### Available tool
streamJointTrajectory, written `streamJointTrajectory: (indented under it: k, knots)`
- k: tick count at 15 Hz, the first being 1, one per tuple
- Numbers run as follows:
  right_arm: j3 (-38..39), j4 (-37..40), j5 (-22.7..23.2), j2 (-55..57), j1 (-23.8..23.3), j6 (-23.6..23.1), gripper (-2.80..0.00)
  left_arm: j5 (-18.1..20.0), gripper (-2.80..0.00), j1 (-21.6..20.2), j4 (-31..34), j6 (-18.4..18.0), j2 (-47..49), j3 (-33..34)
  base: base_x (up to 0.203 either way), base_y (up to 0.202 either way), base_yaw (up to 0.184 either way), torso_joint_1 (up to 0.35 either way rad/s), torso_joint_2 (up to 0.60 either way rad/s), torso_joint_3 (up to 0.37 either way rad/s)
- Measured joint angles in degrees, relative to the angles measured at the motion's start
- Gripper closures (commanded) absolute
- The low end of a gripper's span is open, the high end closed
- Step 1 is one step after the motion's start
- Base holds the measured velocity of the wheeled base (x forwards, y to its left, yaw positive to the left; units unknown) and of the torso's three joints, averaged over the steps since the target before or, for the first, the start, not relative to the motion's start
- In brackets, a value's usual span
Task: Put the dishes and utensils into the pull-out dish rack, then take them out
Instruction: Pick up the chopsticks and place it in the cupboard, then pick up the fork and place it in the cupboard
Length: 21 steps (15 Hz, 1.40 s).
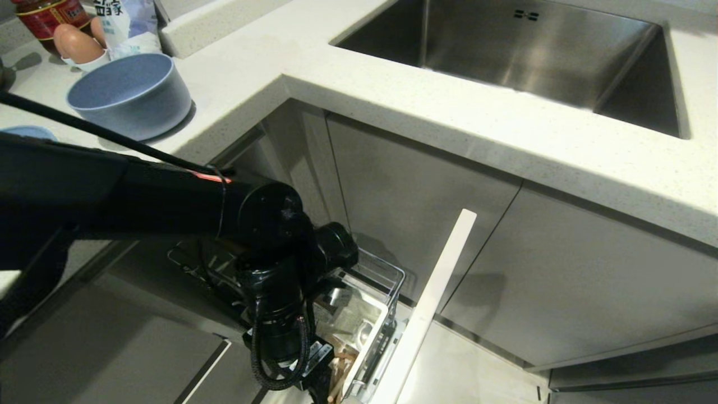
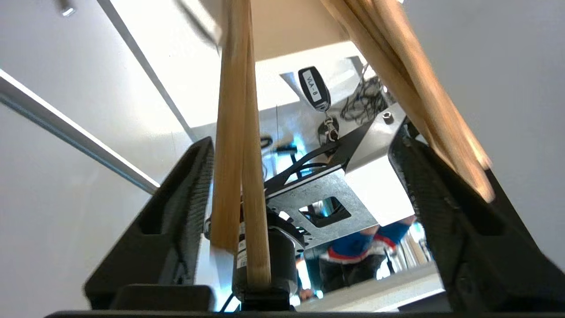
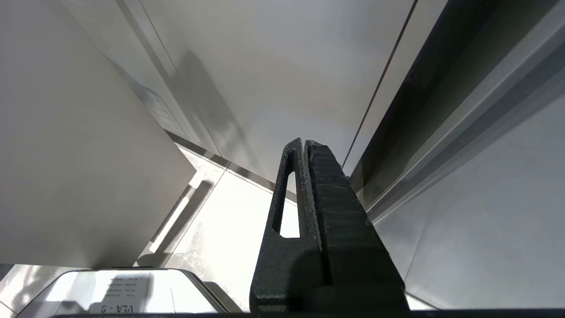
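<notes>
The pull-out dish rack [image 1: 392, 275] stands drawn out from under the counter, the white top edge of its front panel [image 1: 429, 308] at the right. My left arm [image 1: 269, 269] reaches down into its white cutlery box [image 1: 373, 325], where wooden chopsticks [image 1: 338, 371] stand. In the left wrist view my left gripper [image 2: 300, 141] is open; a pair of chopsticks [image 2: 240, 154] stands loose between the fingers, close to one finger [image 2: 190, 194]. More wooden sticks [image 2: 419, 88] lean across the other finger. The light blue bowl [image 1: 129, 92] sits on the counter, a sliver of plate [image 1: 25, 132] beside it. My right gripper [image 3: 304, 143] hangs shut, parked.
The steel sink [image 1: 521, 50] is set in the white countertop [image 1: 449, 129] at the back right. Eggs [image 1: 76, 44], a jar and a bag stand behind the bowl. Grey cabinet doors [image 1: 404, 202] flank the rack. A person in blue [image 2: 366, 243] shows beyond the left gripper.
</notes>
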<state>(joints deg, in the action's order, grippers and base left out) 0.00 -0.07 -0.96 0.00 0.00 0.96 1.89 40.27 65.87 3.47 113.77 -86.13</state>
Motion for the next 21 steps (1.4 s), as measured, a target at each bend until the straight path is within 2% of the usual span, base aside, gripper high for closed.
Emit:
streamJointTrajectory:
  k: [5,6,11,17,19,21]
  knots:
    - [0.0,0.0,0.0,0.0,0.0,0.0,0.00,-0.3,-2.80,0.0,0.7,-0.1,-6.3,0.4,0.000,0.000,0.000,0.000,0.00,0.000]
    - [0.0,0.0,0.0,0.0,0.0,0.0,0.00,-0.4,0.00,0.0,1.0,-0.1,-8.0,0.4,0.000,0.000,0.000,0.000,0.00,0.000]
    - [0.0,0.0,0.0,0.0,0.0,0.0,0.00,-3.3,0.00,1.2,1.0,0.2,-16.9,0.3,0.000,0.000,0.000,0.000,0.00,0.000]
    - [0.0,0.0,0.0,0.0,0.0,0.0,0.00,-3.4,0.00,2.2,-1.8,0.6,-29.7,-2.0,0.000,0.000,0.000,0.000,0.00,0.000]
    - [0.0,0.0,0.0,0.0,0.0,0.0,0.00,-3.4,0.00,0.3,-5.4,0.8,-35.1,-3.0,0.000,0.000,0.000,0.000,0.00,0.000]
    - [0.0,0.0,0.0,0.0,0.0,0.0,0.00,-3.4,0.00,-4.4,-10.7,0.9,-40.2,-3.7,0.000,0.000,0.000,0.000,0.00,0.000]
